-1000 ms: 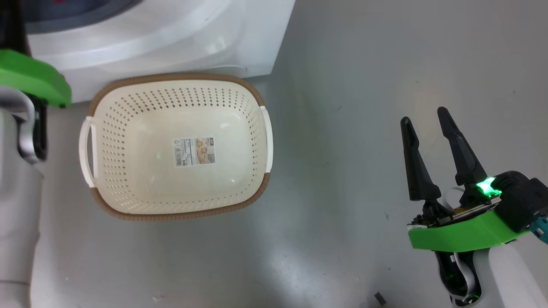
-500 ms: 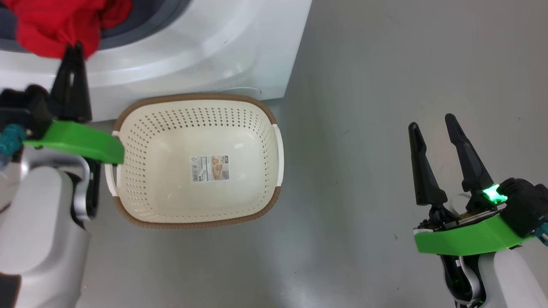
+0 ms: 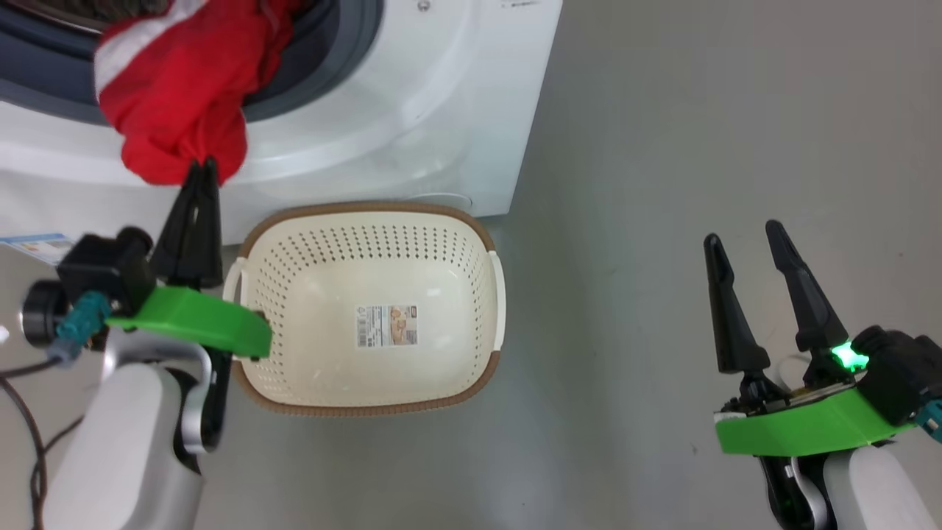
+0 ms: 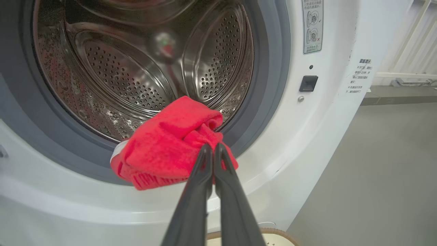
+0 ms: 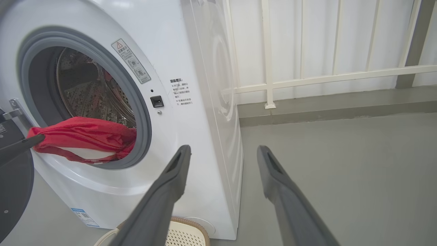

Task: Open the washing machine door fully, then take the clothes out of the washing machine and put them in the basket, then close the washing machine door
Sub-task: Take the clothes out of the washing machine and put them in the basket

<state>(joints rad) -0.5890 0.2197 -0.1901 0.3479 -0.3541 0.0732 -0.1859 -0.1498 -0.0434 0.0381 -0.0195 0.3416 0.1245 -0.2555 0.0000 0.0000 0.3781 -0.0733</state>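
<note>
The white washing machine (image 3: 412, 110) stands open, its steel drum (image 4: 136, 78) in the left wrist view. Red clothes (image 3: 176, 96) with white trim hang out over the grey gasket. My left gripper (image 3: 202, 165) is shut on the lower end of that red cloth (image 4: 164, 150), just in front of the machine and left of the basket. The cream basket (image 3: 368, 210) sits on the floor against the machine, holding only its sticker. My right gripper (image 3: 742, 232) stands open over bare floor at the far right. The door's dark rim (image 5: 13, 191) shows at the left edge of the right wrist view.
Grey floor (image 3: 647, 147) stretches to the right of the machine. A white railing (image 5: 307, 78) runs along the wall behind it. A dark cable (image 3: 29, 442) hangs by my left arm. A blue label (image 3: 37, 246) marks the machine's lower front corner.
The head camera has tilted up, bringing the drum opening into view. My left gripper, shut on the red cloth, has drawn it out of the drum toward the basket. The right gripper has stayed open.
</note>
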